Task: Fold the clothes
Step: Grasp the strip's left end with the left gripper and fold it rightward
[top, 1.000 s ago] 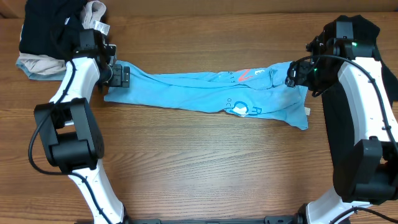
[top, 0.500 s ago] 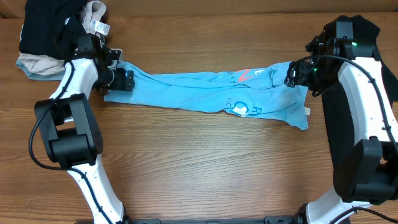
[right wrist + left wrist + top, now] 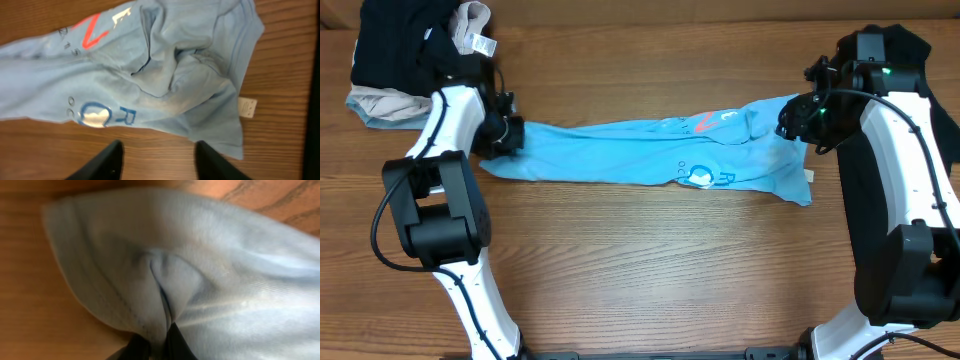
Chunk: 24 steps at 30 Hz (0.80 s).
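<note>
- Nearest the robot's bases, the wooden table (image 3: 650, 270) runs across the view, with one arm at each side
- Further in, the light blue T-shirt (image 3: 620, 155) lies flat on the table as a long, rumpled band running left to right; its right end is wider and bunched into folds
- A white tag (image 3: 247, 106) sticks out from the shirt's right hem and rests on the wood
- Blue and white print (image 3: 95, 114) sits near the shirt's near edge, and red lettering (image 3: 92, 32) lies beyond it towards the far edge
- The right gripper (image 3: 159, 146) hangs over the shirt's right end with its two fingers (image 3: 112, 157) spread apart and nothing between them
- The left gripper (image 3: 159, 345) is at the shirt's left end, and its fingers are pinched together on a small ridge of the blue fabric (the wrist view shows the cloth puckering up into the tips)
- Farthest away, in the far left corner, a black garment (image 3: 395, 50) is heaped on the table with a beige piece (image 3: 380, 105) beneath its near side, well apart from the shirt's print but close to the left gripper
</note>
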### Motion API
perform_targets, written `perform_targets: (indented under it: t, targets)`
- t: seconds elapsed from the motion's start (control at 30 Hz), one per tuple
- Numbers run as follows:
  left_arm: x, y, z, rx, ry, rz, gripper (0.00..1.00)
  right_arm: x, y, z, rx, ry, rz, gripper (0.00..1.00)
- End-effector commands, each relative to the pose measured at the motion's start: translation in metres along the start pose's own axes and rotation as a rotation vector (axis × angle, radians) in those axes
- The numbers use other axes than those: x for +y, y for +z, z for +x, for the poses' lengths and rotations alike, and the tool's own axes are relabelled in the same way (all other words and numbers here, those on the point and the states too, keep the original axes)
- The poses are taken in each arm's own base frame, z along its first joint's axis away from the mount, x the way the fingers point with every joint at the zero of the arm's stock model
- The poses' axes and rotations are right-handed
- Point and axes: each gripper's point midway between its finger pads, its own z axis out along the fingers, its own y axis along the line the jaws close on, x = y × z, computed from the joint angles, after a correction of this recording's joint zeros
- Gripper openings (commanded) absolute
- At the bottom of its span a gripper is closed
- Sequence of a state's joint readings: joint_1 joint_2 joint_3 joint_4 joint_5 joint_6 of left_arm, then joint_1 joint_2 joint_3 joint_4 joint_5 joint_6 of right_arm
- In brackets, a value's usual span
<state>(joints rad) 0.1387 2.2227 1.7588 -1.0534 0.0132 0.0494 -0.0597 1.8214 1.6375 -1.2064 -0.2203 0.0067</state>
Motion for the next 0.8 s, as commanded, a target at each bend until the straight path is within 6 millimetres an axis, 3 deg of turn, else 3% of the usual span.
perform_targets:
  t: [0.0, 0.17, 0.33, 0.5, 0.77]
  targets:
    - [0.022, -0.046, -0.023, -0.074, -0.069, -0.078, 0.04, 0.015, 0.002, 0.003, 0.001, -0.024, -0.028, 0.38]
    - [0.031, -0.093, -0.024, -0.075, -0.057, -0.143, 0.04, 0.023, 0.021, 0.017, 0.039, -0.038, -0.031, 0.32]
    - [0.012, -0.105, -0.022, -0.066, 0.031, -0.122, 0.04, 0.022, 0.025, 0.021, 0.052, -0.036, -0.027, 0.31]
    - [-0.036, -0.103, -0.020, -0.056, 0.132, -0.053, 0.04, 0.018, 0.024, 0.018, 0.042, -0.028, -0.026, 0.31]
    - [-0.148, -0.090, -0.014, -0.096, 0.348, -0.003, 0.04, 0.017, 0.024, 0.015, 0.028, -0.027, -0.027, 0.32]
